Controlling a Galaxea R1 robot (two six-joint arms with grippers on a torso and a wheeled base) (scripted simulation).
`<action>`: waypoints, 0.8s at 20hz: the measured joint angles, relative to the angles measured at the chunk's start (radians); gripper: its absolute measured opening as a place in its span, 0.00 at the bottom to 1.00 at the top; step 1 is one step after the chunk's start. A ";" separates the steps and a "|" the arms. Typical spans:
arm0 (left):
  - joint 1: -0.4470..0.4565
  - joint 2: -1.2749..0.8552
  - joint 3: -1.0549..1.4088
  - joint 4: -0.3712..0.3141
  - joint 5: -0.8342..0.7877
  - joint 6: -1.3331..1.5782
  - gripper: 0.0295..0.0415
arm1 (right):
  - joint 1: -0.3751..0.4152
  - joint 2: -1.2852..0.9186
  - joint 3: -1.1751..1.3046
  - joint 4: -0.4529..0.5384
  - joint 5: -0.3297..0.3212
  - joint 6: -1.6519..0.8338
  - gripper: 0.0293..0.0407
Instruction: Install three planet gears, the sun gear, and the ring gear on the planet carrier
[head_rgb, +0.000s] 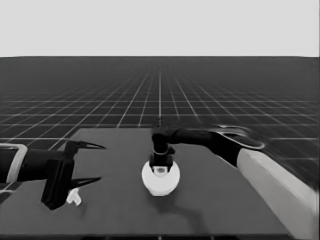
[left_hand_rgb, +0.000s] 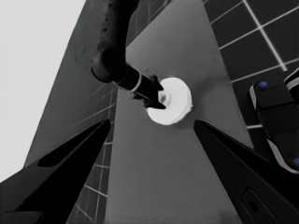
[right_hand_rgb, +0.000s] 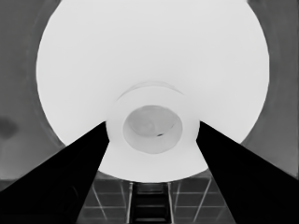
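Gridded floor runs back to the horizon behind the dark table (head_rgb: 210, 200), whose bare top carries only 2 white things in the head view.

Largest of them is the larger round part (head_rgb: 160, 179), lying flat near the table's middle, thick, with a raised collar around a small central hole. No gears and no smaller round part show anywhere; whether they lie under this part cannot be told.

From the larger round part's right, the right arm reaches in and bends down over it. The right gripper (right_hand_rgb: 152, 135) stands directly above the raised collar, its 2 fingers apart, 1 on each side of the collar, with no pale surface showing between either finger and the collar.

Well to the left of the larger round part, the left gripper (head_rgb: 92, 162) waits with fingers spread wide, holding nothing.

Just below that gripper's lower finger lies the thin white piece (head_rgb: 74, 197), far from the larger round part.
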 joint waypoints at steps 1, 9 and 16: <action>0.000 0.000 0.000 0.000 0.000 0.000 0.75 | -0.015 0.003 -0.010 -0.013 0.005 -0.006 0.49; 0.000 0.000 0.000 0.000 0.000 0.000 0.75 | -0.033 0.007 -0.023 -0.031 0.011 -0.010 0.49; 0.000 0.000 0.000 0.000 0.000 0.000 0.75 | -0.033 0.007 -0.022 -0.031 0.011 0.044 0.49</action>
